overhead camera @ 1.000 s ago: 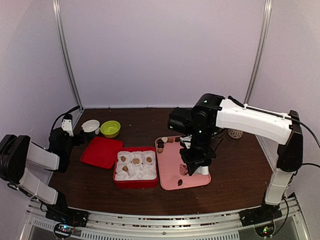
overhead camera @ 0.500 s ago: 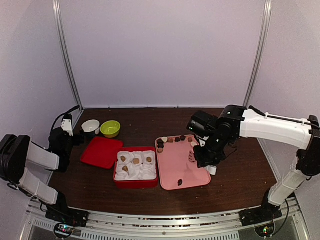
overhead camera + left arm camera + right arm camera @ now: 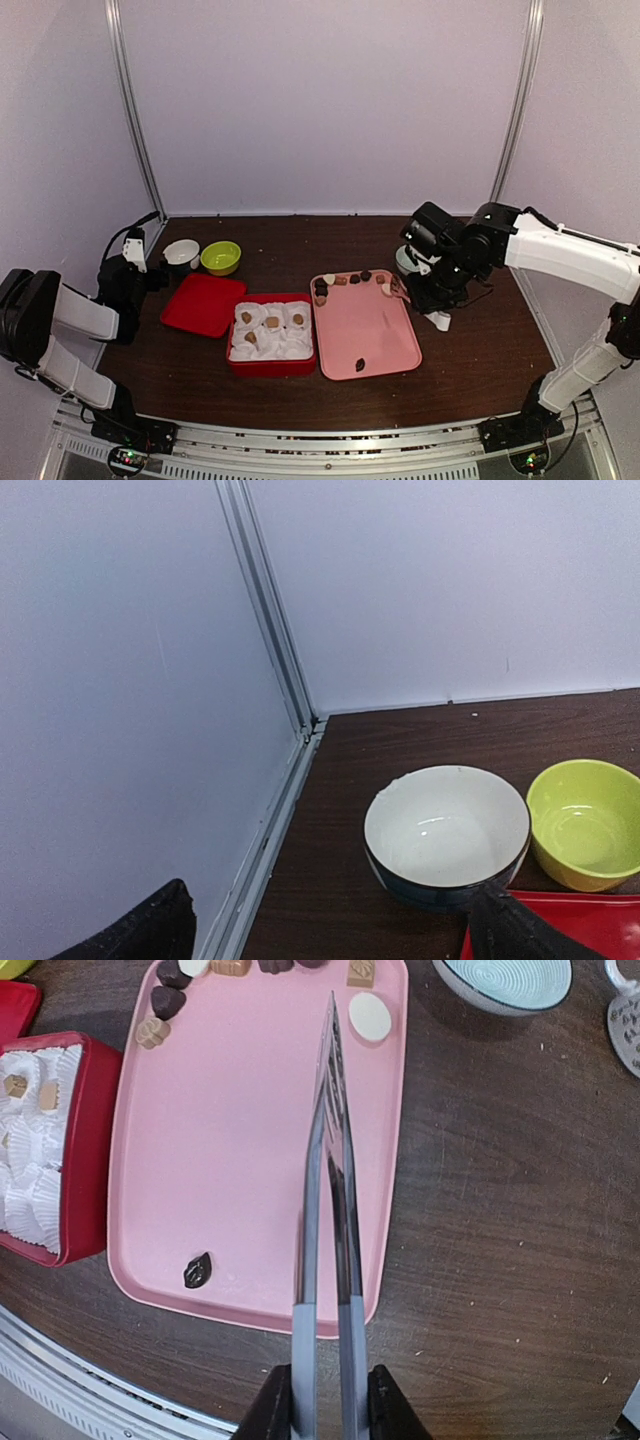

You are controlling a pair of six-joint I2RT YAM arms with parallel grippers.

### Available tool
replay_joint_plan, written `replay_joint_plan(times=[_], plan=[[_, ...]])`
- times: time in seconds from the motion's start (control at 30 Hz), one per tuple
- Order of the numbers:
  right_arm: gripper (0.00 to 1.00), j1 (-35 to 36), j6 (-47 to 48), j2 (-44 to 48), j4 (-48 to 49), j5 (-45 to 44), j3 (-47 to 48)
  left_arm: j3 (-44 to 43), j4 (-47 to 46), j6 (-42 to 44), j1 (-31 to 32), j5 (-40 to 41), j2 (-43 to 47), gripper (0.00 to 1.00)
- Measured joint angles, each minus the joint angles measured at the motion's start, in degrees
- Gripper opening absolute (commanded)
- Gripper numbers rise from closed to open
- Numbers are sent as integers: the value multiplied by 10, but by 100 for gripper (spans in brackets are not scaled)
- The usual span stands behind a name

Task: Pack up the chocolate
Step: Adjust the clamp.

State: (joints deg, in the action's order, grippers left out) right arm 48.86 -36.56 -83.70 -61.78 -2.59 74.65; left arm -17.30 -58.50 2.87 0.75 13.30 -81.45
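Several chocolate pieces lie along the far edge of the pink tray, among them a cream disc. One dark chocolate sits alone near the tray's front edge, also seen from above as the dark piece. Four light brown pieces rest in white paper cups in the red box. My right gripper is shut on long metal tongs. The tong tips are pressed together over the tray, just left of the cream disc, and hold nothing. My left gripper stands open at the far left.
A white bowl and a green bowl stand just ahead of my left gripper, beside the red lid. A teal bowl and a patterned cup sit right of the tray. The enclosure wall is close on the left.
My right arm has swung right and back with the tongs, from over the tray's front part to its right edge. The left arm has not moved.
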Motion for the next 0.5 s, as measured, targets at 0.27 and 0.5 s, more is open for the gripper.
replay_joint_plan(times=[0.27,0.5], plan=[[0,-10,110,99,88,16,-106,0,0,0,0,0,0,98],[0,52,136,67,234,-39,-275,0,0,0,0,0,0,98]])
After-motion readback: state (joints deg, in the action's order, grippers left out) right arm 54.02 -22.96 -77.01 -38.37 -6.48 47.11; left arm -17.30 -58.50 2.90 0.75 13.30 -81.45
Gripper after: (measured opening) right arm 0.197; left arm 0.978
